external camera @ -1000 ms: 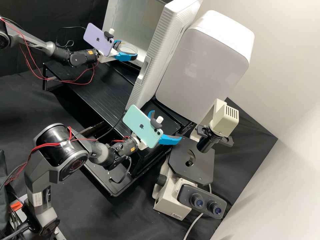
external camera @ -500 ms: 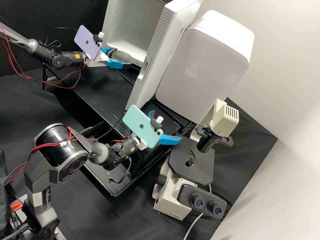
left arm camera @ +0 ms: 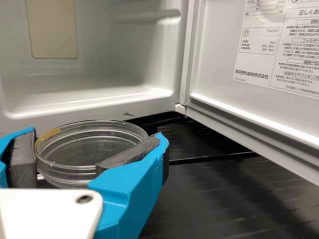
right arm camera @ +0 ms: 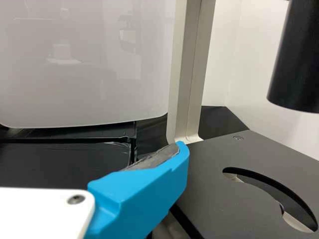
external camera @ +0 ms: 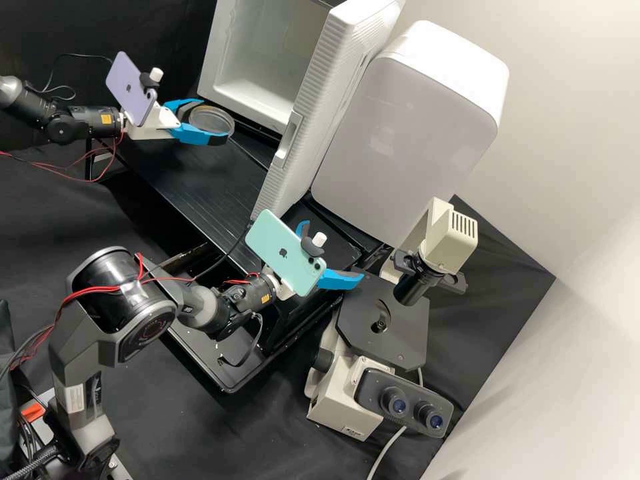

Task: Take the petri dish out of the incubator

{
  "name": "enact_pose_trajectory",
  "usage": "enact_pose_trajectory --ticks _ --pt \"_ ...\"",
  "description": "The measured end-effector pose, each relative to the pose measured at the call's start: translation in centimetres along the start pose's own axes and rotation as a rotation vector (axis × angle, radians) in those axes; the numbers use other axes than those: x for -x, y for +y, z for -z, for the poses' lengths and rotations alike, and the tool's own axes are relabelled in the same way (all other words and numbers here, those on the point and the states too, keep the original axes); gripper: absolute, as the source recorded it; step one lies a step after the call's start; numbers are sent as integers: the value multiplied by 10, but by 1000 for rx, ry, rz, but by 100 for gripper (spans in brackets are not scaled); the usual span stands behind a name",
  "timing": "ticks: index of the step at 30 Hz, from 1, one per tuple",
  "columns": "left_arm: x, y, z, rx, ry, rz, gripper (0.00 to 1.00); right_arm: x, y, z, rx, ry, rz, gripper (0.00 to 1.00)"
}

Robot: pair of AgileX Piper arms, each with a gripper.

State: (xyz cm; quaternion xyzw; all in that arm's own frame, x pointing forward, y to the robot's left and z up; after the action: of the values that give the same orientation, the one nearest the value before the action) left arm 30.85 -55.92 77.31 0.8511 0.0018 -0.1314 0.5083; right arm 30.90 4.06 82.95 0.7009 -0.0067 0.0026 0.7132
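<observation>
The left hand holds the dish by its rim between both pads, outside the incubator and over the counter just in front of the open chamber. The likeliest failure is a slip: the dish is smooth clear plastic gripped on two narrow patches, so a jerk or tilt could spill it onto the counter, and what appears to be a loose lid could slide off. Too hard a squeeze might crack or pop it out. A swing towards the open door risks a knock. The right hand stands wide and empty near the microscope. Count: one dish, one incubator, one microscope, two hands
</observation>
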Motion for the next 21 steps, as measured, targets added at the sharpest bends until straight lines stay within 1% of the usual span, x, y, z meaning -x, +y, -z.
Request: enact_pose_trajectory --ticks 2,4,7,14,17,21 --pt "7 -2 -1 -3 -9 -7 0 0 0 0 0 0 0 100" --pt "16 -8 -3 -19 -30 -8 0 0 0 0 0 0 0 100" --pt "26 -17 -7 -37 -58 4 0 0 0 0 0 0 0 100" --pt "53 -39 -11 -77 -116 52 0 0 0 0 0 0 0 100" --pt "61 -48 -14 -95 -143 82 0 0 0 0 0 0 0 100" --pt "69 -58 -14 -92 -167 114 0 0 0 0 0 0 0 100"
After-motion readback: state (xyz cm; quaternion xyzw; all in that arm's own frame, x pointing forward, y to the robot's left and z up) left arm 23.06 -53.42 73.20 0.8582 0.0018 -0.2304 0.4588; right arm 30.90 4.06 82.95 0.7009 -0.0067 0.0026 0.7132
